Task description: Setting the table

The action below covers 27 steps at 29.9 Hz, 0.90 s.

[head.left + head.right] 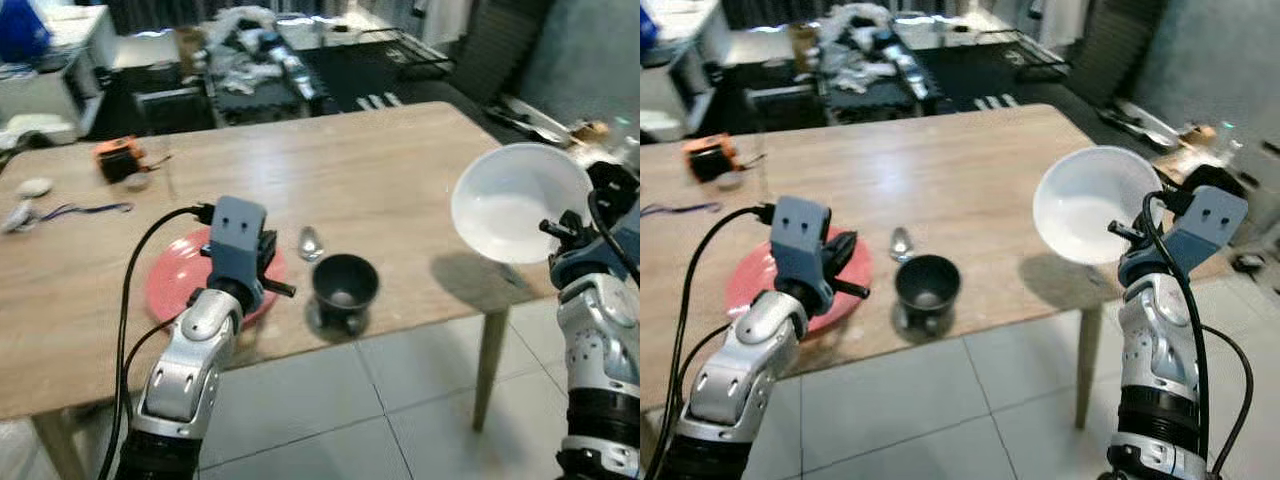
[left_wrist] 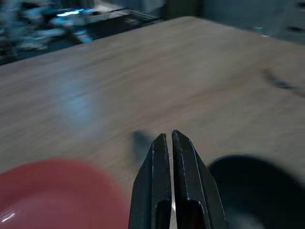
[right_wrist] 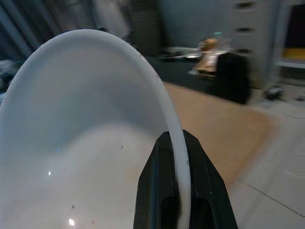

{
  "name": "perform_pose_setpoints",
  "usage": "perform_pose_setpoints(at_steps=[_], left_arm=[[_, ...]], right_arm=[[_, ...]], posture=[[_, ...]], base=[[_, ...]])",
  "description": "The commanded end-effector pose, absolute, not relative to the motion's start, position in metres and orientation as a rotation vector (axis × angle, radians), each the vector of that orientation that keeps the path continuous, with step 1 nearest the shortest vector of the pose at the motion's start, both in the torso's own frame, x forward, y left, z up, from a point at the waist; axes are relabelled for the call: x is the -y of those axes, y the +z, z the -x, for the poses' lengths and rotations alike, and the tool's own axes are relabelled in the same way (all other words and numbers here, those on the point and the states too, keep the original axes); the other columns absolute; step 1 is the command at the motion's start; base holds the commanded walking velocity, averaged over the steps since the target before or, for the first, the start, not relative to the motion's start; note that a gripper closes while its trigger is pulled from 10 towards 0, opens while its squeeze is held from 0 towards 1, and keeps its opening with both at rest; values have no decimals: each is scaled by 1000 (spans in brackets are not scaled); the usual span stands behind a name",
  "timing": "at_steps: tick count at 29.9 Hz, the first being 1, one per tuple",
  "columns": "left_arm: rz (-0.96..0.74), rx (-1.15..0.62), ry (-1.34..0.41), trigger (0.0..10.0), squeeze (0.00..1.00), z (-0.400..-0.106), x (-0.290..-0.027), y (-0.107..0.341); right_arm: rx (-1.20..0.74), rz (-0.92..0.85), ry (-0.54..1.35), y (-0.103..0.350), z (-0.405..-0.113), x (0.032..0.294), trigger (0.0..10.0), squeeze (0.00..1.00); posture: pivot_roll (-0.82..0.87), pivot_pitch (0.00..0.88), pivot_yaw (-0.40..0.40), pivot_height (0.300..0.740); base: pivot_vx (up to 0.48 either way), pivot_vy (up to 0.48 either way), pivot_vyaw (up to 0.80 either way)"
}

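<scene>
- Our left gripper (image 2: 169,143), jaws pressed together and empty, hovers between the red plate (image 1: 170,285) and black cup (image 1: 345,285).
- Our right gripper (image 3: 177,157) pinches the white bowl (image 1: 520,200) by its rim, tilted over the counter (image 1: 400,170) edge, right of the cup.

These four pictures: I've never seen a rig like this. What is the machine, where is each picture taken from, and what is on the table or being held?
A humanoid robot with two silver arms stands at a wooden table. The two wide pictures come from its head camera; the two close ones look along each wrist's black fingers. The right gripper pinches the rim of a white bowl, held tilted above the table's corner. The left gripper, fingers nearly together and empty, hovers between a red plate and a black cup. A spoon lies behind the cup.
</scene>
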State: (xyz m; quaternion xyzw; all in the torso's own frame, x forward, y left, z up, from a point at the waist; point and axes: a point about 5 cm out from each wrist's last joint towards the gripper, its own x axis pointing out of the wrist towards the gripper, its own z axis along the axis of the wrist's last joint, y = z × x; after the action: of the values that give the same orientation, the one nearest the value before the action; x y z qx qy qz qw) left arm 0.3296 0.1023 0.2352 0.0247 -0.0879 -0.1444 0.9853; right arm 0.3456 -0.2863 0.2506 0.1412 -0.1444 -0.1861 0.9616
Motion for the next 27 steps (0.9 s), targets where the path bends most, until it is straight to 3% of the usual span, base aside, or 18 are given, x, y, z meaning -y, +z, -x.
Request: perform_pose_setpoints(at_steps=[1, 27], left_arm=[[-59, 171, -298, 10000, 0, -330, -99, 233], [-63, 168, -305, 10000, 0, -330, -99, 231]], right_arm=[[304, -290, -405, 251, -342, 294, 10000, 0], [303, -297, -409, 250, -343, 295, 10000, 0]], posture=[[-31, 140, 91, 740], [-32, 138, 90, 740]], base=[[0, 0, -800], [0, 0, -800]])
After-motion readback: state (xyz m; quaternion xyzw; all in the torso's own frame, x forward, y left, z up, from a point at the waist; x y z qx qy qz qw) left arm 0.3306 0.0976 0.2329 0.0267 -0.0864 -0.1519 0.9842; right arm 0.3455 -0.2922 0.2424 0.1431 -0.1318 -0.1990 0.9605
